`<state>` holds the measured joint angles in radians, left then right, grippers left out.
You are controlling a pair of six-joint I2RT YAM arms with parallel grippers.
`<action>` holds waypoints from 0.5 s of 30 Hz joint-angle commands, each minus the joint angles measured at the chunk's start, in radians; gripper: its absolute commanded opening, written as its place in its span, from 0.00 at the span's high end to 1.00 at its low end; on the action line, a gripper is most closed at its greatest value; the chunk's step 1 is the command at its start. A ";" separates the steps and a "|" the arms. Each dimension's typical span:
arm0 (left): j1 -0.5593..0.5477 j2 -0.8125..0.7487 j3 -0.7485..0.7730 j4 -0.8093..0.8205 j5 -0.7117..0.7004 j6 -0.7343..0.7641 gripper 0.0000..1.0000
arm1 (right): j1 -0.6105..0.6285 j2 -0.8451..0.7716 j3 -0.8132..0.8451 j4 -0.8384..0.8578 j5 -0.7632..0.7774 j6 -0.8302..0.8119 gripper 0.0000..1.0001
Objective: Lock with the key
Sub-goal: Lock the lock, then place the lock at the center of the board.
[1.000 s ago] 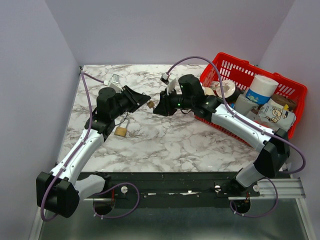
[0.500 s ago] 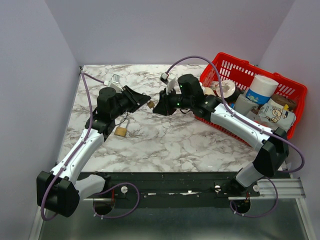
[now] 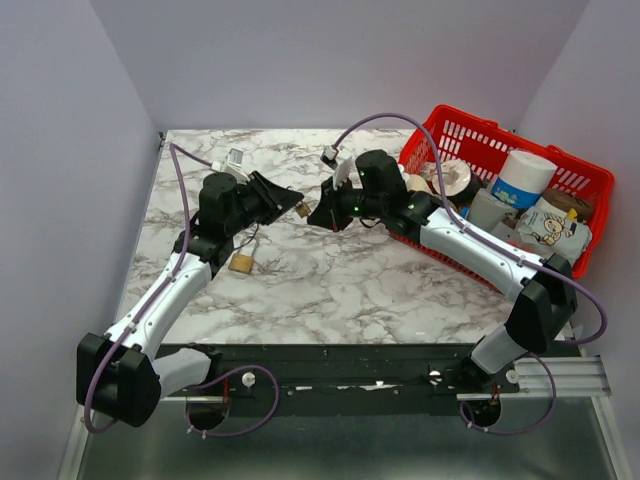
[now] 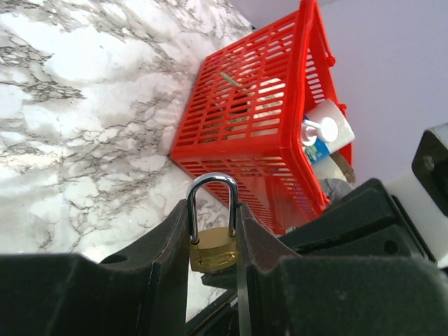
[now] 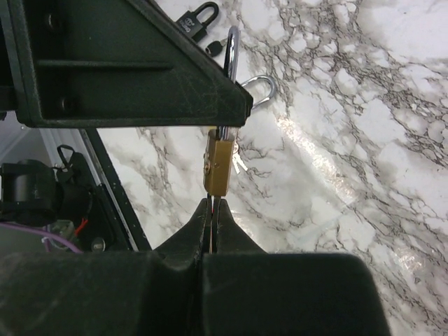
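- While the left claw (image 4: 212,234) is clamped on the brass padlock (image 4: 212,253) and holds it clear of the desk (image 5: 364,140), the locking itself does not look done. The key seems only to have reached the bottom of the lock body.
- The right claw (image 5: 211,212) is pressed together on a thin sliver that I take to be the key (image 5: 211,203). I cannot tell whether its tip touches the underside of the padlock or has just entered it.
- Both legs of the shackle appear seated in the body, so it looks closed. By my judgement, seating the key fully and turning it are what is left.
- The top view shows both arms meeting above the desk at upper centre of the frame. It also shows a second brass padlock (image 3: 241,263) lying on the desk to their lower left and the red basket (image 3: 560,180) at the right. The held lock is tiny in this view and the key cannot be made out.
- The left wrist view gives the padlock's broad face and its shackle at lower centre, but hides the keyhole.
- The right wrist view shows the padlock edge-on at centre with the key line under it. A black padlock (image 5: 196,21) lies on the desk at the top of that frame.
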<state>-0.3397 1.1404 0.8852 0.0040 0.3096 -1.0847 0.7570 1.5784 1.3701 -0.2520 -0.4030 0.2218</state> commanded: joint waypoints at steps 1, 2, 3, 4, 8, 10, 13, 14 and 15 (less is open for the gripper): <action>0.019 0.061 0.077 0.028 -0.101 0.025 1.00 | 0.018 -0.040 -0.057 0.051 -0.033 0.033 1.00; 0.021 0.065 0.081 0.031 -0.106 0.022 1.00 | 0.025 -0.043 -0.080 0.053 -0.031 0.045 1.00; 0.024 0.076 0.089 0.034 -0.113 0.022 1.00 | 0.028 -0.047 -0.091 0.062 -0.033 0.053 1.00; 0.028 0.079 0.092 0.039 -0.119 0.017 1.00 | 0.034 -0.049 -0.103 0.068 -0.034 0.059 1.00; 0.054 0.090 0.093 0.028 -0.124 0.028 1.00 | 0.044 -0.049 -0.147 0.089 -0.043 0.117 1.00; 0.056 0.091 0.112 -0.074 -0.129 0.125 1.00 | 0.044 -0.043 -0.164 0.089 -0.028 0.139 1.00; 0.051 0.104 0.115 -0.215 -0.078 0.323 1.00 | 0.044 -0.028 -0.193 0.074 -0.011 0.178 1.00; 0.050 0.110 0.112 -0.238 0.012 0.379 1.00 | 0.044 -0.002 -0.194 0.071 -0.035 0.185 1.00; 0.044 0.120 0.100 -0.260 0.029 0.426 1.00 | 0.042 0.018 -0.189 0.047 -0.045 0.182 1.00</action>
<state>-0.2855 1.2343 0.9741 -0.0975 0.2264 -0.9234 0.7994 1.5581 1.2015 -0.2005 -0.4206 0.3534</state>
